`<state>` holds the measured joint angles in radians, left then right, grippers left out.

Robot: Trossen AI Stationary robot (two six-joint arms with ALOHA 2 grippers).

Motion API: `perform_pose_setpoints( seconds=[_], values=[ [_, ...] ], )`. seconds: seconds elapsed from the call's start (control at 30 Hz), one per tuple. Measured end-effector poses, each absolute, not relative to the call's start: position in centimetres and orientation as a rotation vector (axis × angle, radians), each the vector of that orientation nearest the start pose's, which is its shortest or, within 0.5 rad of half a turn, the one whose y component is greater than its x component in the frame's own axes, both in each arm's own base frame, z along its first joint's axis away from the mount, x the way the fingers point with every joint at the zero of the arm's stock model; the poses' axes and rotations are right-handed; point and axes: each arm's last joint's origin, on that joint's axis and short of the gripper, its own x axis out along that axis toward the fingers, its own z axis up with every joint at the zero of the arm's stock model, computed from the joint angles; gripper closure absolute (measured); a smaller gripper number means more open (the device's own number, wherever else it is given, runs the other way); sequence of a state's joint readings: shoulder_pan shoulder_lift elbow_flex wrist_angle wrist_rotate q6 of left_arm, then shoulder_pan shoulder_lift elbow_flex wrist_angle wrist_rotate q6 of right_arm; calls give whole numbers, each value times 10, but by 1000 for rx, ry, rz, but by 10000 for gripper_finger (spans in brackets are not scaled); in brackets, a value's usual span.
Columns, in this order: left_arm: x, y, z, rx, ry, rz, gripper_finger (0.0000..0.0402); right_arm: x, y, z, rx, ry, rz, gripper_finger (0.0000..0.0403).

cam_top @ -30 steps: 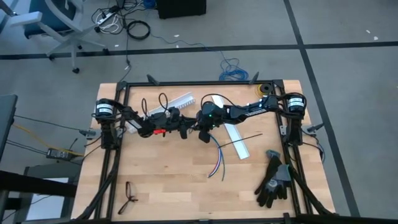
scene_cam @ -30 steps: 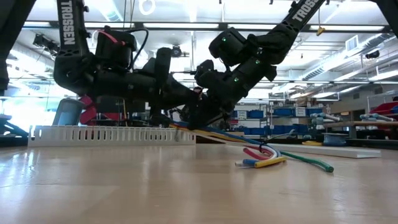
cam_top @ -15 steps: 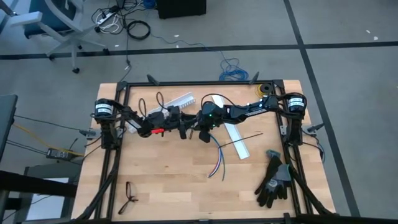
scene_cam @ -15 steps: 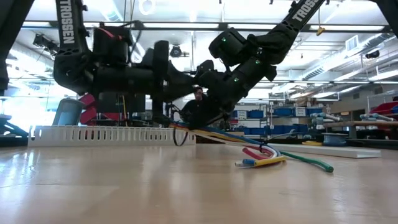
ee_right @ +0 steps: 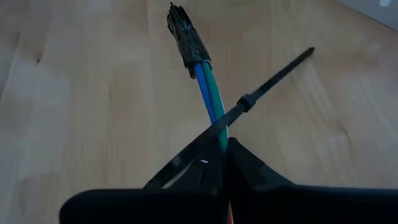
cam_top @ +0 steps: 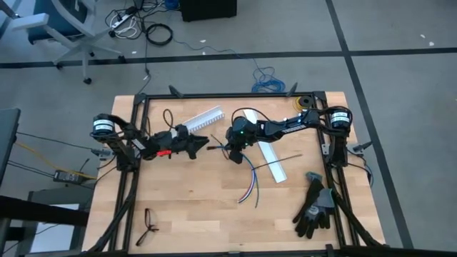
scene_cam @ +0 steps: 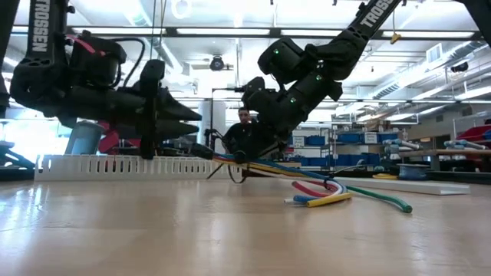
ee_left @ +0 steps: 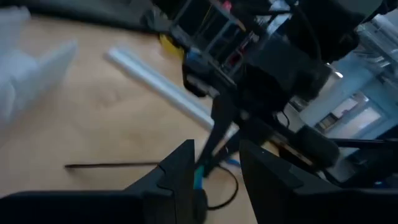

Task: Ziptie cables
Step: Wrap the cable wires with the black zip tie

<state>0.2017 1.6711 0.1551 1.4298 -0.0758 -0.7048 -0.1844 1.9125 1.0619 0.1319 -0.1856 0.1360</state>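
Note:
The cables (cam_top: 247, 182) are thin red, green, blue, yellow and white wires joined by a dark sheath (ee_right: 185, 36). My right gripper (cam_top: 232, 150) is near the table's middle, shut on them. A black zip tie (ee_right: 245, 101) is looped around the bundle just ahead of its fingers, and the tie's tail sticks out free. In the low view the loop (scene_cam: 238, 173) hangs under the bundle. My left gripper (cam_top: 204, 145) is a short way to the left of the sheath end. Its fingers are open (ee_left: 216, 168), point at the right gripper and touch nothing. My right gripper pinches the wire bundle (ee_right: 212, 127) between its two fingers, a short way behind the sheath and just behind the zip tie. The fingers slant down from above and lie along the wires. The sheath end is lifted; the loose wire ends (scene_cam: 326, 199) rest on the table.
A white slotted channel lies at the far middle (cam_top: 204, 118), and a smooth, flat white strip right of the right gripper. A loose black strip (cam_top: 284, 158) lies by the second one. Black gloves (cam_top: 314, 207) are at the near right, and a small dark object (cam_top: 148, 220) at the near left.
My left gripper has drawn back toward the table's left edge, away from the right gripper and the sheath end. The zip tie has stayed looped around the bundle. The right gripper and the cables have kept still.

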Motion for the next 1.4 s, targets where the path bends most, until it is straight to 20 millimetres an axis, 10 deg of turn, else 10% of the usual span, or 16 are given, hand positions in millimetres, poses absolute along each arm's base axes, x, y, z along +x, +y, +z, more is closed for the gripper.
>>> perform_pose_setpoints(
  seconds=[1.4],
  values=[
    [225, 40, 101, -777, 212, 309, 292, 384, -68, 147, 256, 672, -62, 403]
  ],
)
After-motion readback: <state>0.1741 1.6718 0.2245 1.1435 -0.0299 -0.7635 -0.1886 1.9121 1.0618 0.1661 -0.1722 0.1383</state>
